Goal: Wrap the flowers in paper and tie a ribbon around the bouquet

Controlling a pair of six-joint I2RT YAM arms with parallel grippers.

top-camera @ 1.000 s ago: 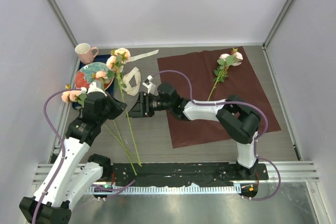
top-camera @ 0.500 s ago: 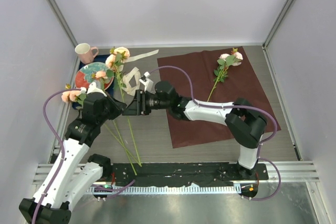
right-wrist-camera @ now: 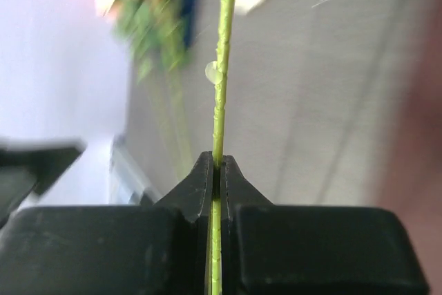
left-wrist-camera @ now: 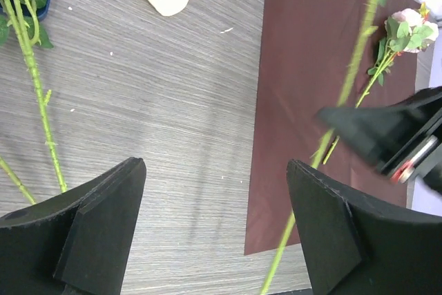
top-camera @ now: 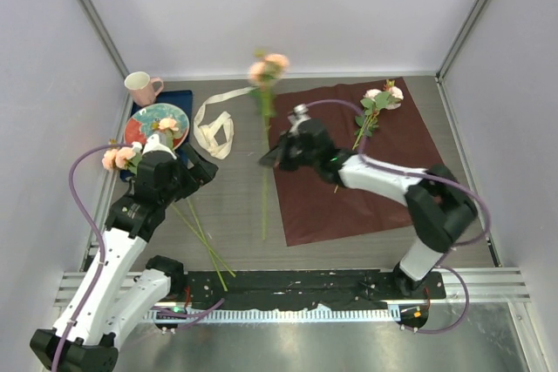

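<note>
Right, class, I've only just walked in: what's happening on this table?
The right pincer is shut on the stem of one rose, holding it up by the left edge of the red paper. The left pincer is open and empty, with more flowers near it. A second rose lies on the paper. The ribbon lies loose; nothing is wrapped or tied yet.

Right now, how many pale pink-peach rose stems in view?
4 rose stems: one in right gripper, one on deep-red paper sheet, two under left arm; arm may hide more.
</note>
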